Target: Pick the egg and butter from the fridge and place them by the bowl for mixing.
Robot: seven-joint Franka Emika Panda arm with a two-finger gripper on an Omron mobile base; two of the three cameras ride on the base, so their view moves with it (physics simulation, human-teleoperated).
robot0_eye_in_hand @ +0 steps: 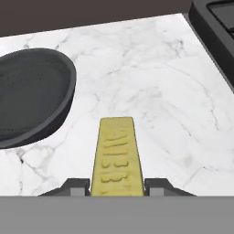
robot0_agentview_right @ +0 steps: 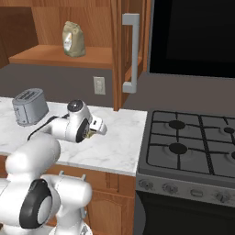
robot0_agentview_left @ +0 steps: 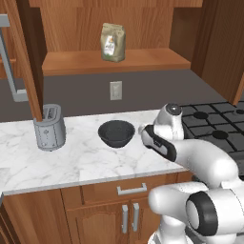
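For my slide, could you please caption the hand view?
Pincer holding the butter above the marble counter, beside the bowl.

Gripper (butter yellow beneath it) over marble counter, beside stove.

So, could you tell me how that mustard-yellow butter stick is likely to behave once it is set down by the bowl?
The flat mustard-yellow butter stick, clamped in the hand, probably lies still: flat faces, nothing to roll. It looks stiff, jutting out without sagging. Near the round dark grey bowl on the marble counter, it may slide if nudged.
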